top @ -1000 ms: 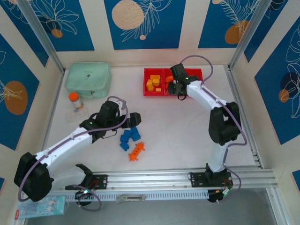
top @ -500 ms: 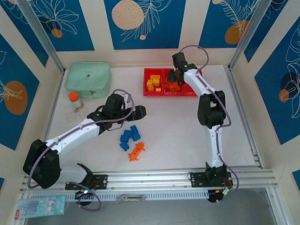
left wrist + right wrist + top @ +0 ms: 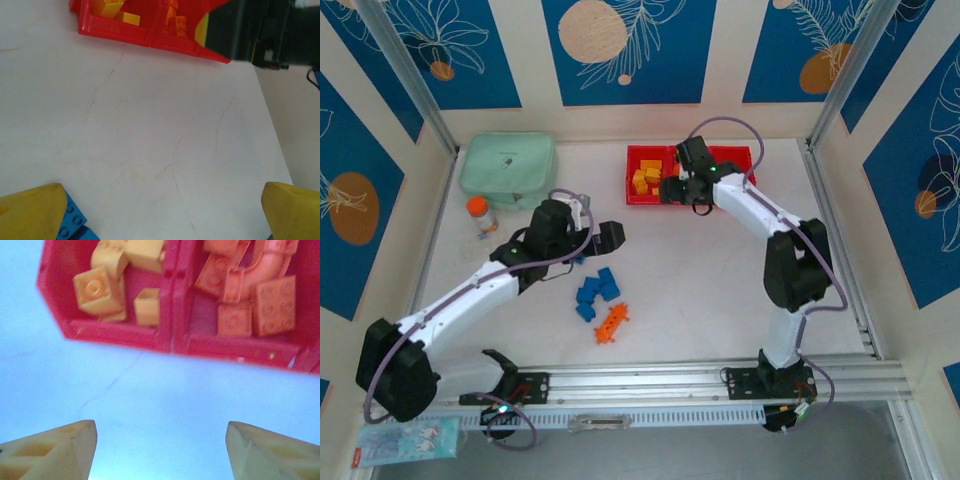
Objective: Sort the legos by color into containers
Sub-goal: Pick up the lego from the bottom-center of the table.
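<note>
Three joined red containers (image 3: 645, 196) stand at the back centre. The left one holds yellow legos (image 3: 99, 291) and the middle one orange legos (image 3: 247, 287). The right arm partly hides the third. My right gripper (image 3: 677, 195) hovers at the bins' near wall, open and empty (image 3: 160, 452). On the table lie blue legos (image 3: 597, 291) and one long orange studded lego (image 3: 611, 323). My left gripper (image 3: 602, 240) hangs just beyond the blue pile, open with nothing between its fingers (image 3: 162, 217). A blue lego (image 3: 72, 223) shows beside its left fingertip.
A mint-green case (image 3: 508, 170) sits at the back left, with a small orange-capped bottle (image 3: 478, 214) in front of it. Bare table (image 3: 700, 270) lies between the blue pile and the bins. An aluminium rail (image 3: 650, 382) runs along the near edge.
My right gripper has opened and drawn back from over the orange bin to the bins' near wall. The left gripper has moved a little away from the blue legos, toward the bins.
</note>
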You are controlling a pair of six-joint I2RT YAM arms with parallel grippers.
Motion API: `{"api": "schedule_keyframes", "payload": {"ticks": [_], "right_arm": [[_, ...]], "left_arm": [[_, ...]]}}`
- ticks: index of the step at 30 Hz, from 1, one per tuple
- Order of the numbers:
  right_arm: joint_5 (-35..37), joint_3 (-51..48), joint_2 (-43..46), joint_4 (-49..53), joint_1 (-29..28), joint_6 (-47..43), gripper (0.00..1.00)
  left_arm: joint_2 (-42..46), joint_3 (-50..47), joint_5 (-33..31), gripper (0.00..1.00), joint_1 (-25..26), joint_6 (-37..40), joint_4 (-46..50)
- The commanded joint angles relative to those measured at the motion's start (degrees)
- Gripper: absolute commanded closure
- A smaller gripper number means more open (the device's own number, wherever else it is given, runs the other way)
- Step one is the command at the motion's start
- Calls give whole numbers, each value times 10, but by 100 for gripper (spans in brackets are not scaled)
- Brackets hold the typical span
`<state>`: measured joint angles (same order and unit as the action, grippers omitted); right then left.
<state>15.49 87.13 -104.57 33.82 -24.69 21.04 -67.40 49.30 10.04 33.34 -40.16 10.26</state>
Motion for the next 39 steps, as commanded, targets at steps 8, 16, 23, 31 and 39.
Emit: {"api": "schedule_keyframes", "payload": {"ticks": [8, 16, 23, 31, 39], "right_arm": [[0, -159, 147, 2, -109, 48, 19], [5, -238, 195, 5, -220, 104, 13], [-4, -303, 210, -21, -320, 175, 10], [38, -314, 168, -43, -411, 248, 5], [51, -279, 100, -71, -444, 284, 1]], "left_arm": [[116, -68, -37, 1, -10, 10, 84], [194, -100, -54, 1, -11, -3, 140], [256, -137, -59, 1, -11, -20, 173], [290, -140, -80, 1, -11, -25, 208], [310, -136, -111, 1, -11, -24, 243]]}}
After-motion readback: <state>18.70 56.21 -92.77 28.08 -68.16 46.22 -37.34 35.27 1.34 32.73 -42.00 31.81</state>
